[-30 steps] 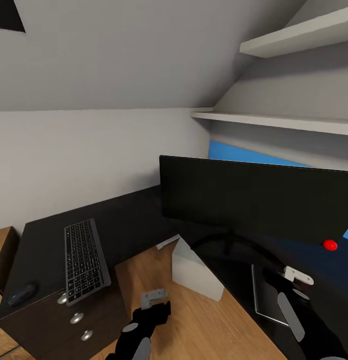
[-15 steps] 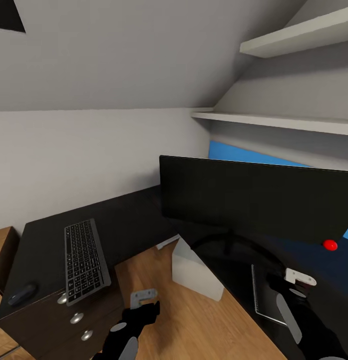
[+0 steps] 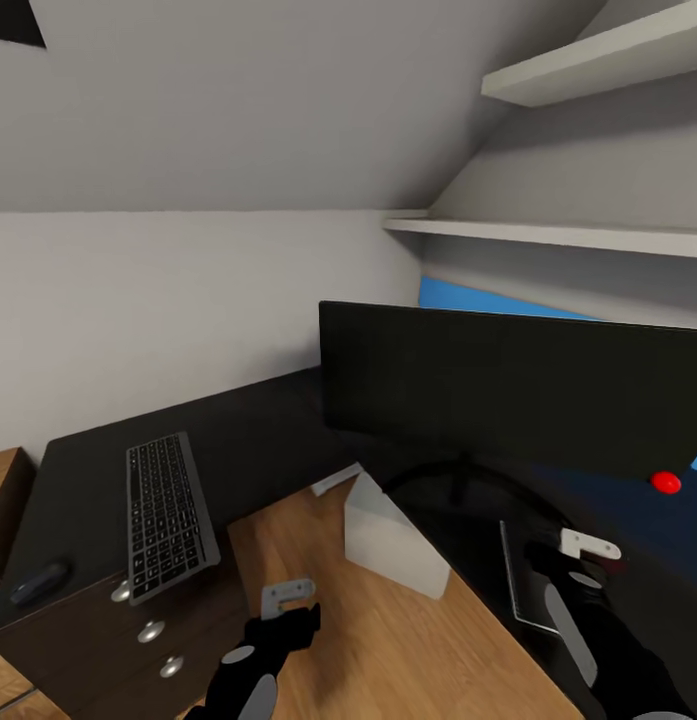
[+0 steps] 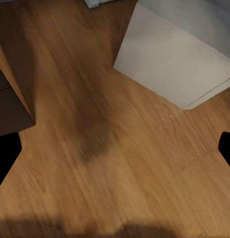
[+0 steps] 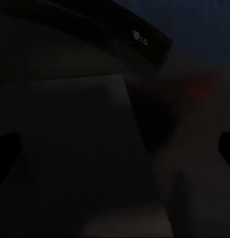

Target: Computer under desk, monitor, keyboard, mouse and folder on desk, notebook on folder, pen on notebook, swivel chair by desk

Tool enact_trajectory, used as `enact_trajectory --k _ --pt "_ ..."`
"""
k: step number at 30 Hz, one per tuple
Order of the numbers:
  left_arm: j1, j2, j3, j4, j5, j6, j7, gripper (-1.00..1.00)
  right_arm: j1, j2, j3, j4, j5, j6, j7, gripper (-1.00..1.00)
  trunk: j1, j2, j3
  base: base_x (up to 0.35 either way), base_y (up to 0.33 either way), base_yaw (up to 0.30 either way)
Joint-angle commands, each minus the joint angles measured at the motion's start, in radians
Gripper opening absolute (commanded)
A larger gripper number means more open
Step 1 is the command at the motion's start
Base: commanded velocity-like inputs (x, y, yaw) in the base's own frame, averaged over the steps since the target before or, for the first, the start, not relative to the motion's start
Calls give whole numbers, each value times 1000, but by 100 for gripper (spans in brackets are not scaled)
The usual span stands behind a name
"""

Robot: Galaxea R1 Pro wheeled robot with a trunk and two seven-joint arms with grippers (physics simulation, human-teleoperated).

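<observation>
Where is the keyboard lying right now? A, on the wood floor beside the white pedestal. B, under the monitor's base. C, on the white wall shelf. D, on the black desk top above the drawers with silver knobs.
D: the keyboard lies flat on the desk top, just above the drawer knobs.

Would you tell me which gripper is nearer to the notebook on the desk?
The right gripper hangs right at the notebook near the monitor; the left gripper hangs over the floor, farther off.
</observation>
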Motion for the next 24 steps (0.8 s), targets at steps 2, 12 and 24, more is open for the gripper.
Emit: enact_trajectory --k 2,12,24 --pt "-1 -1 -3 8 8 2 10 100 0 0 6 26 -21 2 -3 100 8 -15 -8 0 0 0" --pt "-1 -2 -4 20 9 0 10 100 0 0 10 26 -21 1 -3 100 12 -22 -11 0 0 0" --pt "-1 0 -3 21 10 1 9 100 0 0 10 26 -22 -1 -3 100 12 -22 -11 0 0 0"
